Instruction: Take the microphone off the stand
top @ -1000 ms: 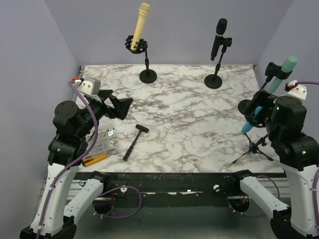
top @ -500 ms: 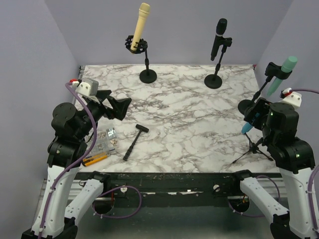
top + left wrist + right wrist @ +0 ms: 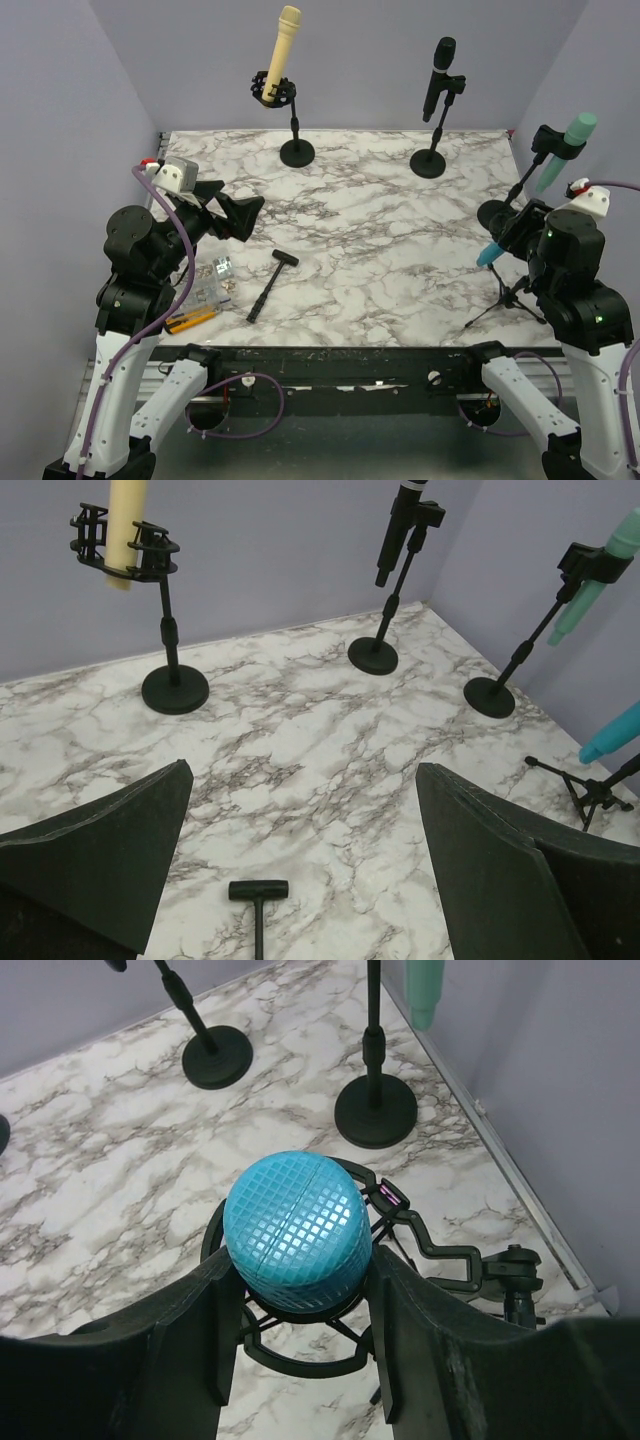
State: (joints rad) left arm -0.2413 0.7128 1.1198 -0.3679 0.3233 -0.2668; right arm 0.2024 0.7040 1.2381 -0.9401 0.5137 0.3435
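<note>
A blue microphone (image 3: 489,253) with a mesh head (image 3: 297,1228) sits tilted in the black shock mount (image 3: 430,1250) of a small tripod stand (image 3: 510,295) at the table's right edge. My right gripper (image 3: 517,232) is over it, and its two fingers (image 3: 190,1330) are on both sides of the head; it is closing but not yet shut on the microphone (image 3: 300,1282). The microphone's lower end also shows in the left wrist view (image 3: 610,738). My left gripper (image 3: 243,214) is open and empty above the left part of the table (image 3: 300,770).
A cream microphone (image 3: 284,45), a black microphone (image 3: 440,75) and a teal microphone (image 3: 565,140) stand on round-base stands at the back and right. A black hammer (image 3: 270,285), a small parts box (image 3: 210,285) and a yellow-handled tool (image 3: 190,320) lie front left.
The right arm has shifted slightly, and the blue microphone's lower tip has moved a little up and left, tilting more. The left gripper has barely moved.
</note>
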